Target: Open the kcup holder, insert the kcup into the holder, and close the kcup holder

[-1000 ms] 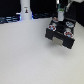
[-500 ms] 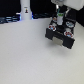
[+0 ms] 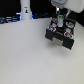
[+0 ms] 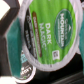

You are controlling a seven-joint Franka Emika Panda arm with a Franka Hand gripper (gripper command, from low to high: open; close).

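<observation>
**Pod held over the open drawer unit**

In the exterior view the gripper [image 3: 59, 18] hangs above the kcup holder [image 3: 61, 34], at about two o'clock on the white table [image 3: 25, 55], little changed from half a second ago. The kcup [image 4: 50, 31] fills the wrist view, its green printed lid facing the camera, seemingly gripped, with the finger pads visible on either side. The robot arm's white base [image 3: 24, 11] stands at eleven o'clock.
</observation>
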